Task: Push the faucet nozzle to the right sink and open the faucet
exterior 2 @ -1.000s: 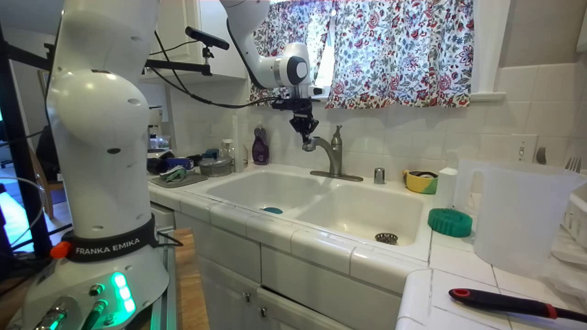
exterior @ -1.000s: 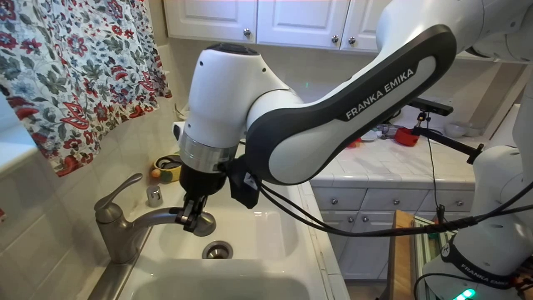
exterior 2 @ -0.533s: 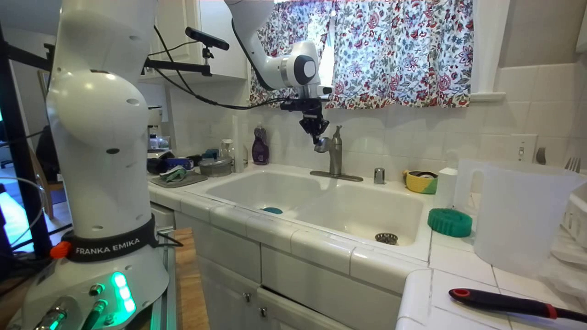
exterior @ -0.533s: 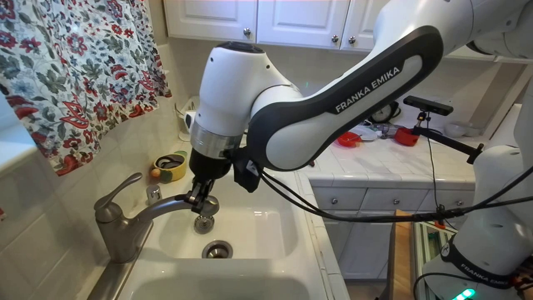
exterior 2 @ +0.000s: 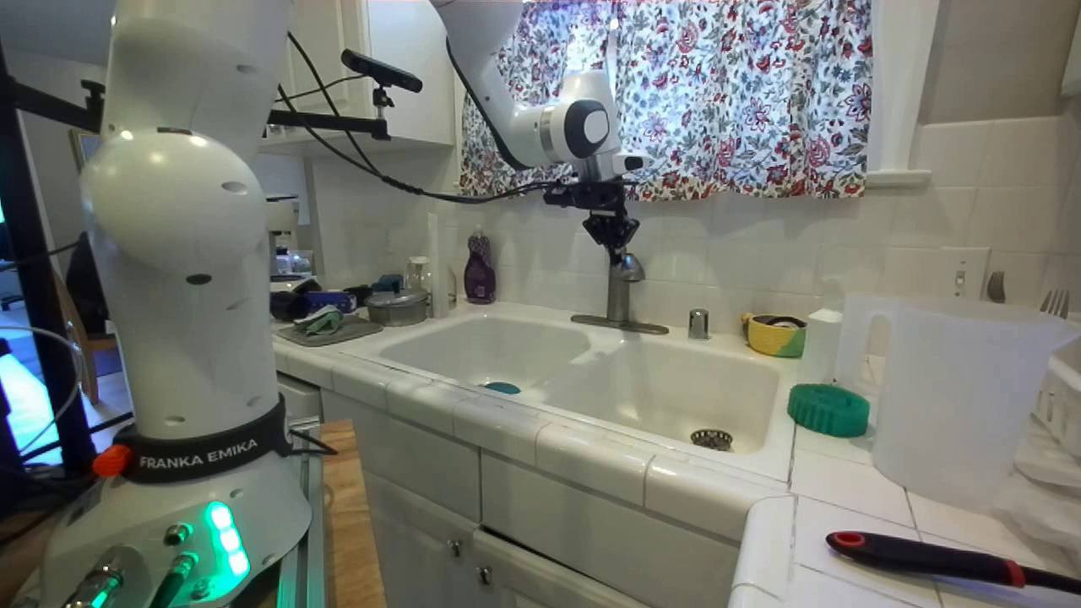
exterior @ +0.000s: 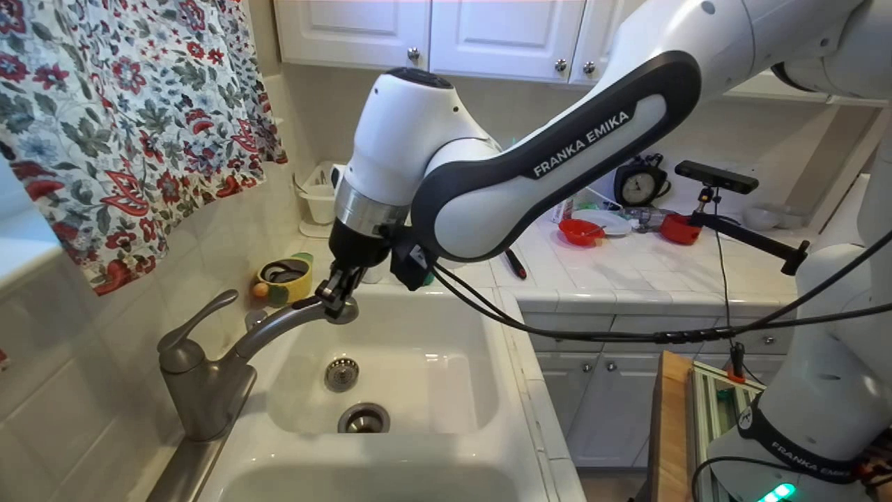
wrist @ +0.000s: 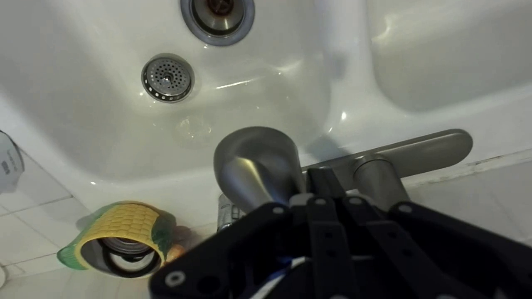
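Note:
The faucet (exterior: 198,390) has a brushed grey base; it also shows in an exterior view (exterior 2: 619,297). Its short lever (exterior: 198,321) slants up and is hidden behind the gripper in that exterior view. The faucet nozzle (exterior: 279,326) reaches out over the right sink (exterior: 446,369). In the wrist view the rounded nozzle (wrist: 257,162) is left of the fingertips. My gripper (wrist: 326,182) is shut, with its fingers together between nozzle and base, against the nozzle's side. In both exterior views the gripper (exterior: 334,300) (exterior 2: 617,252) is at the nozzle's outer end. The right sink (exterior 2: 667,393) is white porcelain.
A strainer (wrist: 167,79) and the round drain (wrist: 218,18) are in the right sink. A yellow corn-shaped holder (exterior: 286,280) and a small metal cap (exterior 2: 698,323) stand behind it. A pitcher (exterior 2: 954,397) and a green lid (exterior 2: 828,409) stand on the right counter.
The gripper and the nozzle have swung together toward the right sink, the nozzle turning about its base. The strainer in the sink has come into sight. The lever has not moved.

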Motion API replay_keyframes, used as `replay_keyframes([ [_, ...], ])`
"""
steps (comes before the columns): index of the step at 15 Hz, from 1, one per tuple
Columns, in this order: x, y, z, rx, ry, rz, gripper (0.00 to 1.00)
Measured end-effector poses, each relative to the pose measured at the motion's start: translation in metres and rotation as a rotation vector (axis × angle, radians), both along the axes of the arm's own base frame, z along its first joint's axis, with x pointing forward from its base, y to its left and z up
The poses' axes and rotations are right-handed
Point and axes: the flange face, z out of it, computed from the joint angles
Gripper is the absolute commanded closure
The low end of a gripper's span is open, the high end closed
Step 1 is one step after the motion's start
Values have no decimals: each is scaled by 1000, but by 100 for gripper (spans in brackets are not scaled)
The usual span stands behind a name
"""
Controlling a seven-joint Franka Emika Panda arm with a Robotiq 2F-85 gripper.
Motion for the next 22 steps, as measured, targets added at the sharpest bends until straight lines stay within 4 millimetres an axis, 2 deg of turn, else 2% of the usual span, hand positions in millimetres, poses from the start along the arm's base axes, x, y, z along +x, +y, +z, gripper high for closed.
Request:
replay_keyframes([
  [3, 8, -17, 3, 9, -22, -17, 100],
  [6, 12, -25, 5, 22, -31, 12, 100],
  [9, 6, -18, 8, 69, -25, 112, 100],
  [12, -10, -13, 26, 138, -76, 162, 100],
  [17, -22, -24, 55, 341, -119, 89, 100],
  [22, -17, -34, 57, 476, -120, -36, 100],
])
